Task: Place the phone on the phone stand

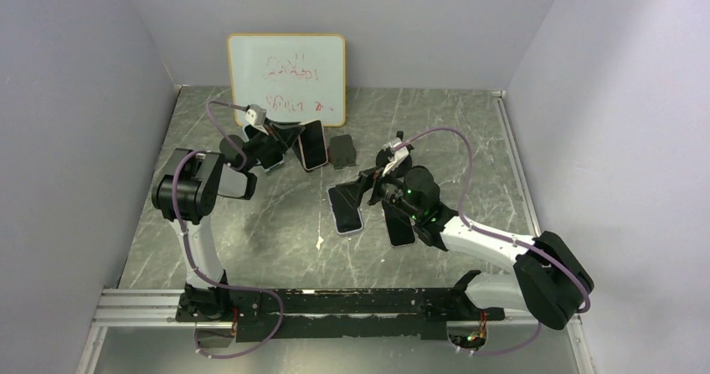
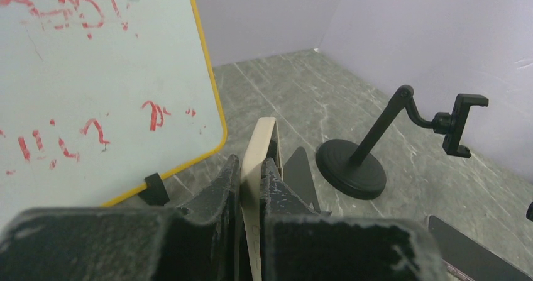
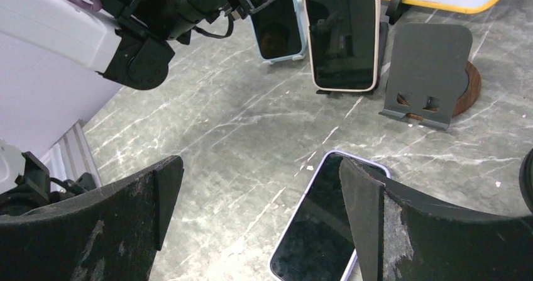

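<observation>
Between the left hand's (image 2: 251,165) closed fingers the phone (image 2: 263,133) stands gripped by its front and back faces, the phone stand (image 2: 300,171) just beside it (seating unclear). Released crooked, it could slip off the stand. The right hand (image 3: 256,180) gapes wide, empty.

Table (image 1: 276,223): dark grey-green stone pattern with white veins.
Whiteboard (image 1: 286,69): white face, yellow frame, red scribbles.
Cream-rimmed phone (image 3: 342,29): glossy black screen.
Lilac-rimmed phone (image 3: 320,224): black screen.
Plate stand (image 3: 427,67): matte grey, on a brown round base.
Arm stand (image 2: 352,165): black throughout.
Cables (image 1: 466,177): purple.
Walls (image 1: 75,98): pale lilac-grey, plain.
</observation>
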You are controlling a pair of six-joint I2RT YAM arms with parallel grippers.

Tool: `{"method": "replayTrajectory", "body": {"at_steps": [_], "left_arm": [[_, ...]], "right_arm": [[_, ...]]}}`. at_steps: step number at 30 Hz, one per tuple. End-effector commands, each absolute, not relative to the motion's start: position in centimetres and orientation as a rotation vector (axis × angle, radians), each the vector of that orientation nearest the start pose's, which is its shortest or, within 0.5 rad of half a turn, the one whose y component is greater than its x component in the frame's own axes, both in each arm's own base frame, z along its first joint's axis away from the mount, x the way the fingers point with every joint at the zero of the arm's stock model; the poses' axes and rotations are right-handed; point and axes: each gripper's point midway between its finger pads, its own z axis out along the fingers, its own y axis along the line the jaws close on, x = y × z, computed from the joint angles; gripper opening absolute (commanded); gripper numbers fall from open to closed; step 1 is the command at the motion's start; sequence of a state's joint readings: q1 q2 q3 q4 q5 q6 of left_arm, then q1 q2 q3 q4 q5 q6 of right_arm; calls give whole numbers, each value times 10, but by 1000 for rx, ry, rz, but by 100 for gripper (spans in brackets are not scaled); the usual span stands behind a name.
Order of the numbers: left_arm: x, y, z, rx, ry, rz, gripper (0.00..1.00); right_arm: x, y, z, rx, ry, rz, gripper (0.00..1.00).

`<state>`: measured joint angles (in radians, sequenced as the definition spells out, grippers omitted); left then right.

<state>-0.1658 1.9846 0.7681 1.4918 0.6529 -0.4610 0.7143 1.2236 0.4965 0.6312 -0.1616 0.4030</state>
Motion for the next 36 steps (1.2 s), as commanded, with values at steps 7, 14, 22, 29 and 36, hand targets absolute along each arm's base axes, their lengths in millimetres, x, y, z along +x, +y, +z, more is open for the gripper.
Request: {"method": "replayTrajectory", "body": {"at_steps": [7, 14, 22, 29, 36], "left_arm": [[432, -174, 219, 451, 1062, -791, 5], [436, -173, 208, 454, 1086, -802, 5], [435, -171, 194, 448, 1119, -793, 5], [434, -165, 193, 440, 1129, -786, 22], [429, -161, 202, 441, 1113, -765, 69]], "right_arm": [[271, 293, 181, -406, 1702, 986, 100], [271, 295, 177, -412, 1711, 998, 100], [277, 291, 158, -402, 1772, 937, 100], [276, 293, 148, -404, 1802, 943, 100], [280, 295, 127, -435, 1888, 879, 100]]}}
